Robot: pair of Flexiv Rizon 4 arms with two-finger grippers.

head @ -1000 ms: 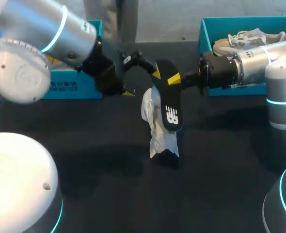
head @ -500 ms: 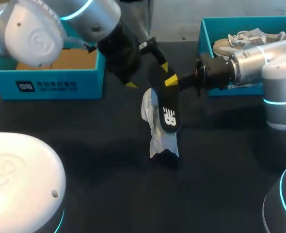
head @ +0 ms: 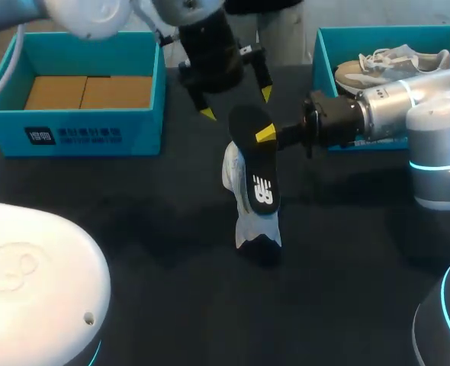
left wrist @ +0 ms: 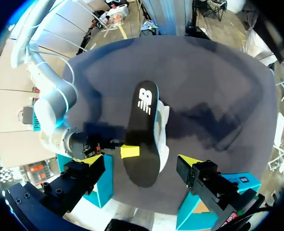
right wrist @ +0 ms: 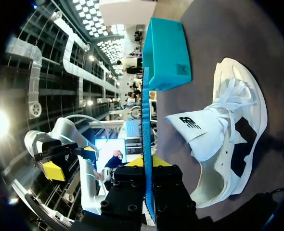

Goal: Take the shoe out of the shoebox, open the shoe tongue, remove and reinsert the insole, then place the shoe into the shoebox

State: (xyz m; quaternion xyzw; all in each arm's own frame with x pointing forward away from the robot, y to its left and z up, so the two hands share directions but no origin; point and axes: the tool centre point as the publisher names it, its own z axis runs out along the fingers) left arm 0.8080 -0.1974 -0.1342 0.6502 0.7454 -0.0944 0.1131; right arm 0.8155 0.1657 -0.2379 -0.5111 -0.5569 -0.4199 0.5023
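A black insole (head: 257,164) with a white logo hangs tilted over the white shoe (head: 249,213), tongue folded open, on the dark desk (head: 133,229) near an open teal shoebox (head: 80,133).

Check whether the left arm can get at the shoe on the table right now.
Probably not directly. The insole, clamped in the right gripper, hangs over most of the white shoe, straight ahead of the open left gripper. Only the shoe's edges show past it.

A black insole (head: 257,164) leans over the white shoe (head: 252,223), its upper end pinched by the right gripper (head: 267,135). Behind the shoe hangs the left gripper (head: 237,104), fingers spread. A shoebox (head: 324,47) stands to the shoe's right.
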